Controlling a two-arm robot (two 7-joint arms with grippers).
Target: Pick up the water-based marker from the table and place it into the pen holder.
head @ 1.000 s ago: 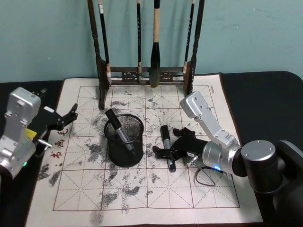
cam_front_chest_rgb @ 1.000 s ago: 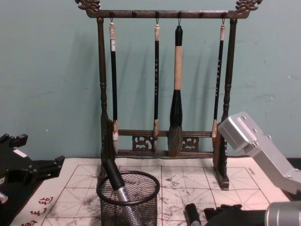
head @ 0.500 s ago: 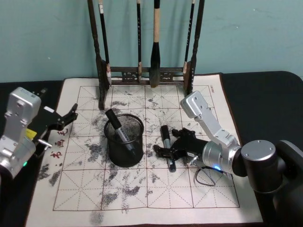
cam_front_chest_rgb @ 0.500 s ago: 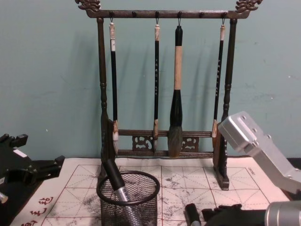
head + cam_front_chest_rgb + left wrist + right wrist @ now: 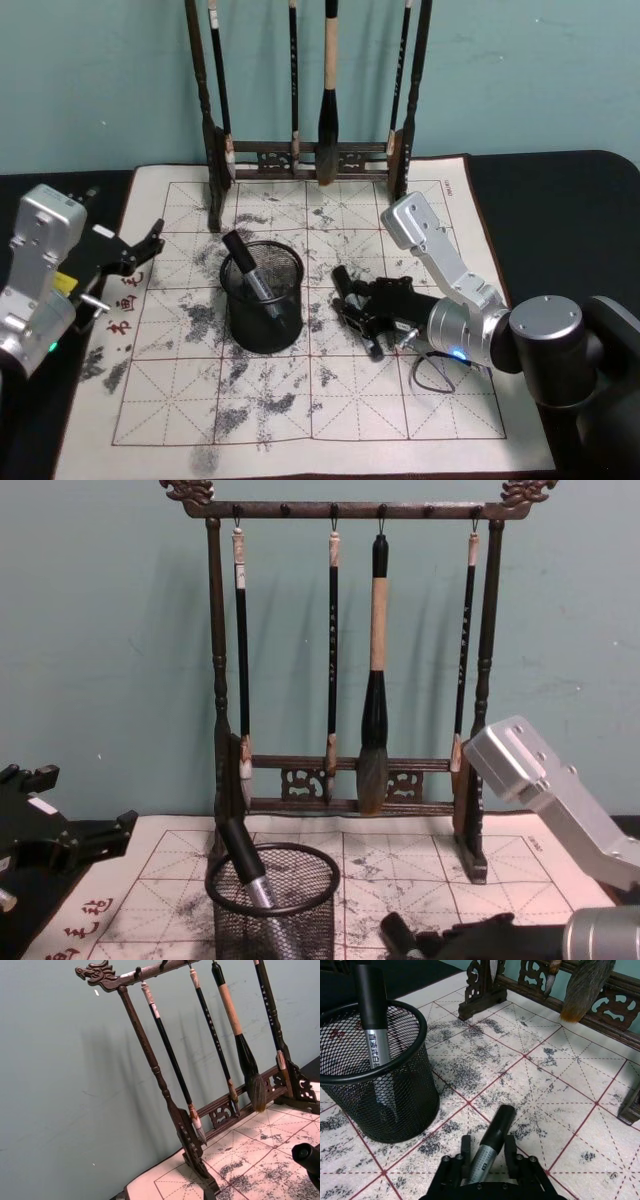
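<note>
The water-based marker (image 5: 352, 298), black with a grey barrel, lies slanted just above the ink-stained mat, right of the pen holder (image 5: 262, 318). My right gripper (image 5: 360, 306) is shut on the marker's barrel (image 5: 489, 1146), with a finger pressed on each side and the black cap (image 5: 386, 932) sticking out ahead. The round black mesh pen holder (image 5: 395, 1067) stands upright with another marker (image 5: 372, 1025) leaning inside it. The holder (image 5: 275, 920) is a short way left of the held marker. My left gripper (image 5: 142, 250) is parked open at the mat's left edge.
A tall dark wooden brush rack (image 5: 310, 158) with several hanging brushes stands at the back of the mat (image 5: 260, 400). Its right foot (image 5: 470, 855) is just behind my right arm (image 5: 545, 785). Black tabletop borders the mat on both sides.
My right gripper has shut on the marker. The marker has turned and its cap end has shifted slightly left, toward the pen holder. The left arm has not moved.
</note>
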